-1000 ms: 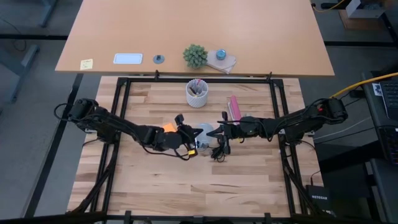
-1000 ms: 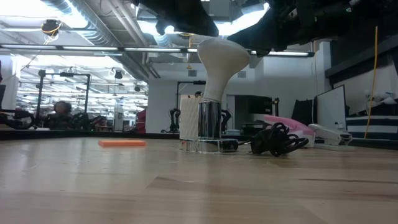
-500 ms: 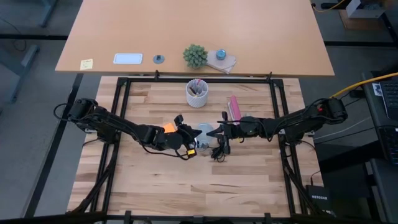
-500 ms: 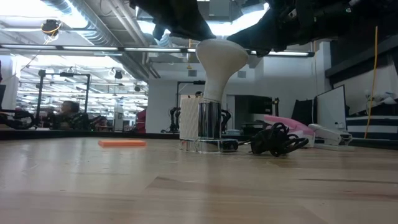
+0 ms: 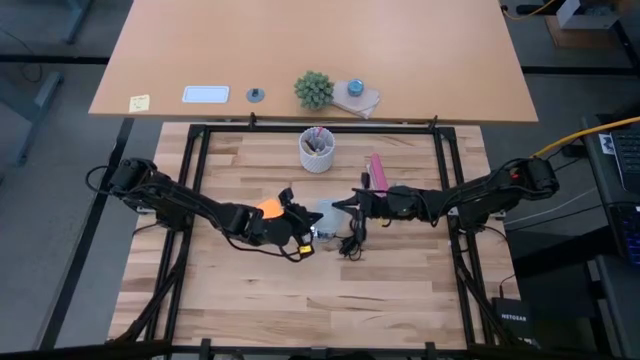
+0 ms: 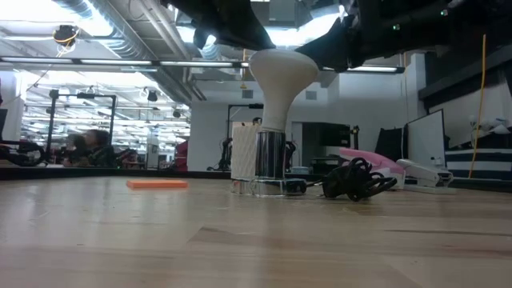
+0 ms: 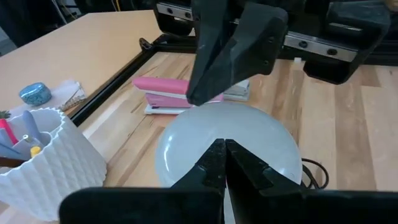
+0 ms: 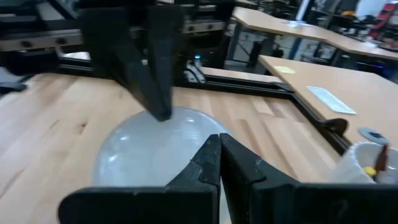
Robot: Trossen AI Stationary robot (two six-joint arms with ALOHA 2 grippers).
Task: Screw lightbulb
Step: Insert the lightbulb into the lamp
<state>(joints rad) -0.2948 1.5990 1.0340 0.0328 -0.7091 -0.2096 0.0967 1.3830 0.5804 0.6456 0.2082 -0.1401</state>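
At the middle of the table, the lightbulb (image 6: 280, 84) is stood upright with its narrow base down in the silvery fitting (image 6: 270, 164), wide rounded end up, with the black cord (image 6: 356, 178) bunched just beside it. Both grippers are pressed onto the dome from opposite sides: the left gripper (image 7: 224, 163) is seen with its fingers pinched fully together, tips resting on the top of the bulb, and the right gripper (image 8: 219, 158) is likewise closed tight, nothing held between its fingers, tips on the dome too. So the bulb isn't gripped at all, it's being nudged round by two closed tips, which looks like the turning step mid-way; how far the thread is seated can't be told. To do this well, light and even downward pressure should probably be kept so the tips don't skid off the smooth glass, and the pushes should be matched on both sides so the bulb is spun rather than tipped. The fitting isn't clamped by anything visible, so it could be dragged or rotated along with the bulb. The white cup of pens (image 5: 318, 150) behind should be left well alone.
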